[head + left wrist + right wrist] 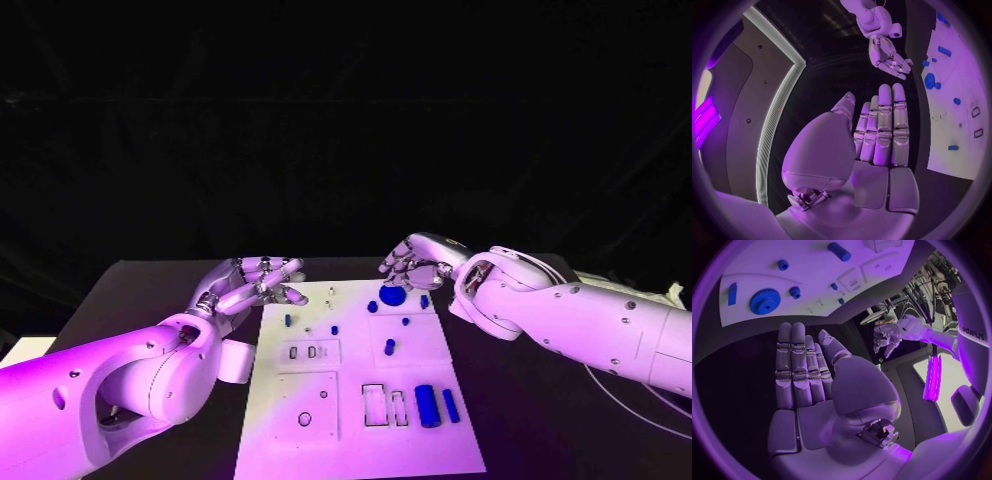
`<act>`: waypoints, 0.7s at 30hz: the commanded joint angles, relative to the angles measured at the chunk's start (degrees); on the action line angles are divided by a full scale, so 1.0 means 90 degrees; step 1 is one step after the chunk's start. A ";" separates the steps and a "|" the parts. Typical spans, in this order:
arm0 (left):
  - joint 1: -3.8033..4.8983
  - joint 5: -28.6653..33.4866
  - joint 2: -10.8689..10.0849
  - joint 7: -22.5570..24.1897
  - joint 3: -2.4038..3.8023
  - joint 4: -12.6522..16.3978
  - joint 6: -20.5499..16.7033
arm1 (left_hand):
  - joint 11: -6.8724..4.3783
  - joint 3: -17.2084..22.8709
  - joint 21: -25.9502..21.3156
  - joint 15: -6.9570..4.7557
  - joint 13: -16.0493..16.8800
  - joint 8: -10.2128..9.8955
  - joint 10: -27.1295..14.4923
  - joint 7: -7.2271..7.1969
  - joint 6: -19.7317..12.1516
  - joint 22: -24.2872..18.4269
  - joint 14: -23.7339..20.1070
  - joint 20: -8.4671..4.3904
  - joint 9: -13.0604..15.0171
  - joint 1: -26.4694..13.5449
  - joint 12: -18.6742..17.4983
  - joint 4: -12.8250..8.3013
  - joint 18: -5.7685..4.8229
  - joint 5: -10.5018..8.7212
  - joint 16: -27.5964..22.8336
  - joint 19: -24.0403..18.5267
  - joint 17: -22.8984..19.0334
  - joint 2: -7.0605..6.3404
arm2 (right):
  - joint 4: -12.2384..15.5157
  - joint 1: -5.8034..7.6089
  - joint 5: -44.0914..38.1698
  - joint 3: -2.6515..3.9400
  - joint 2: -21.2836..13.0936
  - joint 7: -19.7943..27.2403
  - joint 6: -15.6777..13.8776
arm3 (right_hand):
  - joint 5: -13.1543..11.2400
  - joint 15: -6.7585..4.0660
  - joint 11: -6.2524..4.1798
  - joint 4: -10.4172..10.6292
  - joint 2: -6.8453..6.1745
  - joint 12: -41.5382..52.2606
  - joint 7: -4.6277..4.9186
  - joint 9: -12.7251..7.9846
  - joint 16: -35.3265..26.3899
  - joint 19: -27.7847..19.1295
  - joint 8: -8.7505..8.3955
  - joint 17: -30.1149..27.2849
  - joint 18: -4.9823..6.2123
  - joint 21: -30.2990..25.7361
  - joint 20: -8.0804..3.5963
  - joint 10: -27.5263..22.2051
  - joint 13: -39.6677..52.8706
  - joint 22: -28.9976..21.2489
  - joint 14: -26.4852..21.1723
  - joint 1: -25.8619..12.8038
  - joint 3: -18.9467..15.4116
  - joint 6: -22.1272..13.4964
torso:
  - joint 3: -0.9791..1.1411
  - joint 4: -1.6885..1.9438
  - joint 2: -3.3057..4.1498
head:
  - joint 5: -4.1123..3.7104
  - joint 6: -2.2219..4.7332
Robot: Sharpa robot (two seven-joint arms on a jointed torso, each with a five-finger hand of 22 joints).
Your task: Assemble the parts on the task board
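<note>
**Observer:** Where do things stand on your end?

**Operator:** I've got the white rectangular task board (361, 400) lying in the middle of the black tabletop (144, 290). The left robot hand (248, 283) hovers just off the board's far left corner, fingers straight and together, holding nothing. The right robot hand (414, 264) sits at the board's far edge, right above the round blue gear (392, 295); my right wrist view shows its fingers extended side by side with nothing in them.

**Observer:** And the other parts?

**Operator:** A blue cylinder (427, 405) and a slim blue bar (451, 405) lie near the board's near right corner, beside empty rectangular slots (384, 404). Small blue pegs (389, 347) are scattered across the board's middle.

**Observer:** What's the step, as you read it?

**Operator:** I'd say picking up the gear. I'd lower the right robot hand squarely over it, pinch the rim from opposite sides, and lift straight up so the neighbouring pegs aren't knocked.

**Observer:** Any writing?

**Operator:** Lettering on the robot's body (971, 332) in the right wrist view; too bent to read surely.
</note>
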 commanded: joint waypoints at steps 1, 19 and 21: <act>0.0019 0.0120 -0.0053 0.0029 0.0015 0.0158 0.0232 | 0.0027 -0.0035 -0.0007 0.0020 -0.0004 -0.0045 -0.0013 0.0037 0.0031 -0.0009 -0.0014 0.0018 -0.0013 0.0027 -0.0054 -0.0009 0.0010 -0.0009 -0.0014 0.0036 0.0051 -0.0017 | 0.0034 0.0020 -0.1479 0.0007 0.0053 -0.0620 0.0523 | -0.0032 -0.0048 -0.0006 0.0015 -0.0079 -0.0031 -0.0029 -0.0003 0.0168 0.0146 -0.0052 0.0168 0.0078 0.0163 -0.0080 -0.0004 -0.0007 0.0078 0.0378 -0.0039 0.0045 0.0051 | -0.0010 0.0077 0.0185 | -0.0037 0.0014; 0.0031 0.0130 -0.0115 -0.0023 0.0024 0.0394 0.0235 | 0.0061 -0.0094 -0.0051 0.0046 -0.0011 -0.0131 -0.0053 0.0070 0.0011 -0.0030 -0.0049 0.0038 -0.0029 -0.0028 -0.0165 -0.0006 0.0006 -0.0011 -0.0059 0.0034 0.0186 -0.0040 | -0.0029 0.0050 -0.2408 0.0015 0.0284 -0.1021 0.0993 | -0.0122 -0.0053 0.0014 0.0098 -0.0202 -0.0022 -0.0049 -0.0007 0.0844 0.0223 -0.0065 0.0767 0.0069 0.0545 -0.0124 -0.0300 -0.0004 0.0289 0.0374 -0.0149 0.0214 -0.0044 | -0.0013 0.0205 0.0446 | -0.0123 0.0070; 0.0032 0.0130 -0.0128 -0.0029 0.0024 0.0406 0.0231 | 0.0061 -0.0094 -0.0051 0.0046 -0.0011 -0.0131 -0.0053 0.0070 0.0011 -0.0030 -0.0049 0.0038 -0.0029 -0.0028 -0.0165 -0.0006 0.0006 -0.0011 -0.0059 0.0034 0.0186 -0.0040 | -0.0031 0.0055 -0.2454 0.0015 0.0290 -0.1046 0.1028 | -0.0131 -0.0055 0.0012 0.0109 -0.0211 -0.0020 -0.0050 -0.0005 0.0909 0.0225 -0.0064 0.0823 0.0069 0.0583 -0.0126 -0.0309 -0.0003 0.0311 0.0370 -0.0155 0.0233 -0.0041 | -0.0011 0.0210 0.0461 | -0.0129 0.0072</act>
